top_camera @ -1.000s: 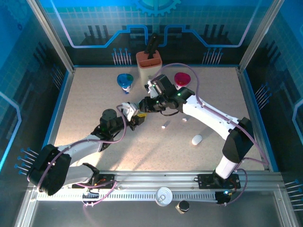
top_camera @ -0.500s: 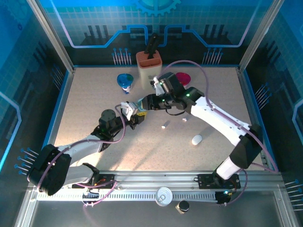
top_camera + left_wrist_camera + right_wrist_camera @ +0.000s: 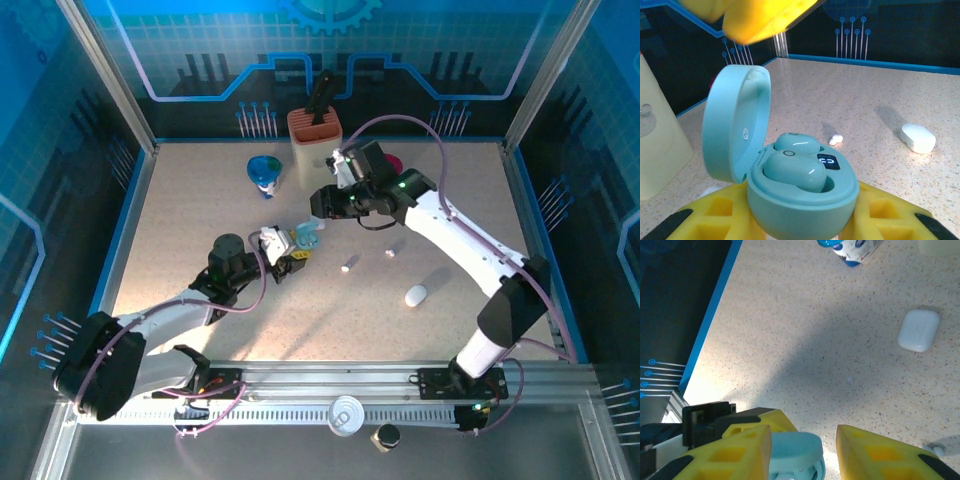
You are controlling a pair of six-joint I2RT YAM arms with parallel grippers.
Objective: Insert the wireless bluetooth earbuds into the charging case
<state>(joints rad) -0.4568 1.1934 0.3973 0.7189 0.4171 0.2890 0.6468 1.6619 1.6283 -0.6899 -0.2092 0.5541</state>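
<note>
Now left hand (image 3: pixel 799 224) pinches the glossy mint case (image 3: pixel 807 197), open — right hand (image 3: pixel 802 441) spread.

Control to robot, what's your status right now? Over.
Left tool clamped on open charging case, two teal buds seated inside. Right tool open over its lid. White earbud lying loose nearby.

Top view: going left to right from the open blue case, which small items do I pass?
open light-blue charging case → white earbud → second white earbud → closed white case
</note>
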